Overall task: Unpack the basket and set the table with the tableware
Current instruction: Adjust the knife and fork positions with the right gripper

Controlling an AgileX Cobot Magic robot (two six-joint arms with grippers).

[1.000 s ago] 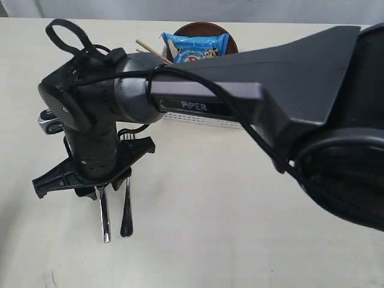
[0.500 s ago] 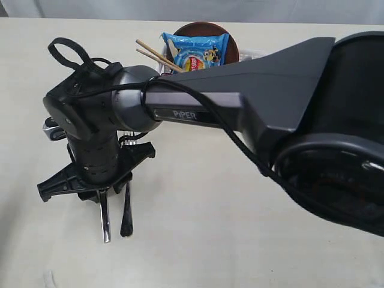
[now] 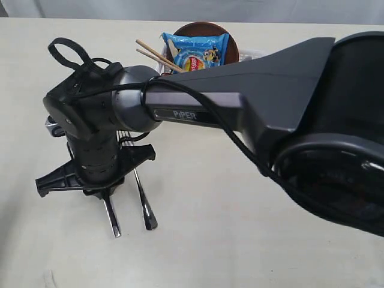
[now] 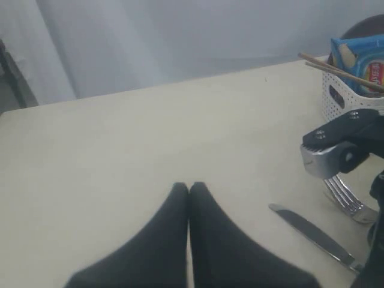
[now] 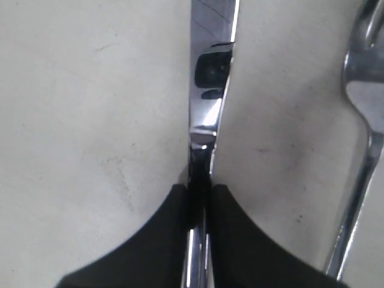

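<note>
My right gripper [image 5: 201, 187] points down at the table [image 3: 216, 234] and is shut on the steel knife [image 5: 211, 90], whose handle end [image 3: 113, 221] sticks out below the gripper [image 3: 106, 192] in the exterior view. The fork [image 5: 362, 126] lies right beside it, its handle [image 3: 146, 209] angled alongside. Behind the arm stands the white basket [image 4: 347, 96], holding wooden chopsticks [image 3: 153, 53] and a round brown plate [image 3: 207, 26]. My left gripper [image 4: 189, 187] hovers over bare table, shut and empty, some way from the knife [image 4: 312, 235] and fork [image 4: 343, 195].
A blue chip bag [image 3: 195, 50] sits on top in the basket. The right arm's dark body [image 3: 270, 90] crosses the middle of the exterior view and hides most of the basket. A grey curtain [image 4: 180, 42] backs the table's far edge.
The right gripper's jaws have closed on the knife. Knife and fork handles have swung to the right on the table.
</note>
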